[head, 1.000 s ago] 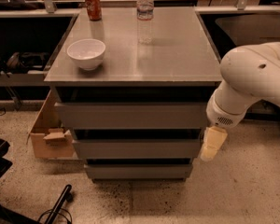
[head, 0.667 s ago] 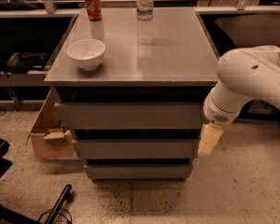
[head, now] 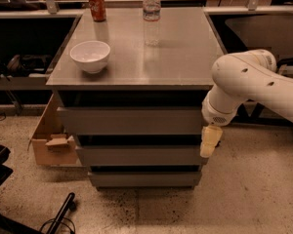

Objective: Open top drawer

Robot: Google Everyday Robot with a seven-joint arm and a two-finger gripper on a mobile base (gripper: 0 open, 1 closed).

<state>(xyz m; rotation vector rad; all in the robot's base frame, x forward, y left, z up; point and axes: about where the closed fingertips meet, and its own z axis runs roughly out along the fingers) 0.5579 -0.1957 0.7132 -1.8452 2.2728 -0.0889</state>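
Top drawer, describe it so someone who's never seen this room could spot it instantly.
Find the grey cabinet carrying a white bowl, soda can and water bottle. Three flat grey fronts stack below its top, with the robot's tool hanging at their right side. The top drawer is the uppermost front, just under the tabletop, and the widest of the three.

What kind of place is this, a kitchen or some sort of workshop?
Probably a robot test lab or workshop, not a home: a grey cabinet with its top drawer, a cardboard box and cables on speckled floor, and the robot's gripper hanging beside the drawer fronts.
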